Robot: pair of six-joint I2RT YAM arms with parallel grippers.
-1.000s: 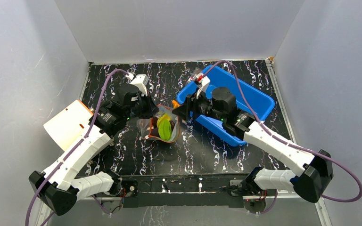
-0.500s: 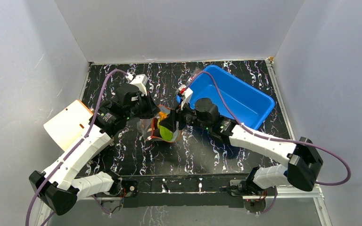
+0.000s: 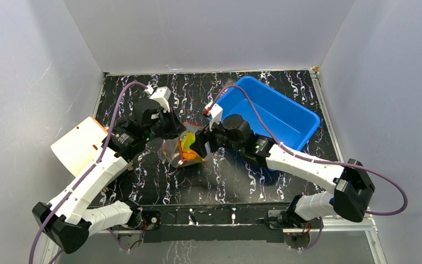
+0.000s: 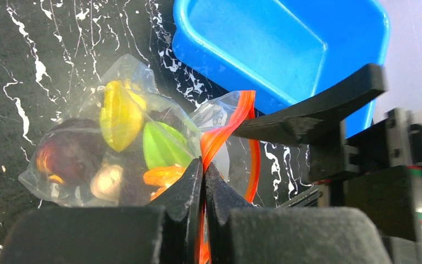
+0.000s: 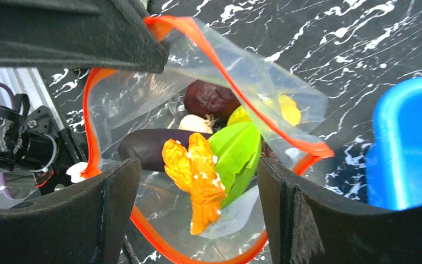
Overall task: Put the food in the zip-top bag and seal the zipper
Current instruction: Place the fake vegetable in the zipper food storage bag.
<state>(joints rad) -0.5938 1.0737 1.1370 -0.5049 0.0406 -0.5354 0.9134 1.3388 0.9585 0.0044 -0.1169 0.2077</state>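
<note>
The clear zip-top bag [image 3: 177, 153] lies on the black marbled table with its mouth held wide. My left gripper [image 4: 203, 165] is shut on the red-orange zipper [image 4: 236, 115] at one side of the mouth. Inside the bag are food pieces: a yellow piece [image 4: 118, 113], a green piece [image 5: 236, 154], a dark eggplant [image 5: 143, 148], a beige piece [image 5: 195, 124] and a dark purple ball [image 5: 209, 99]. An orange piece [image 5: 195, 170] lies just inside the mouth. My right gripper [image 5: 195, 184] is open at the mouth, its fingers on either side of the orange piece and clear of it.
A blue bin [image 3: 275, 115] stands at the back right, right behind my right arm. An orange-and-white box [image 3: 79, 144] sits at the left edge of the table. Grey walls close in on three sides.
My right gripper moved down at the bag's mouth and its jaws spread wider. The orange piece now lies in the bag. The left gripper kept its hold.
</note>
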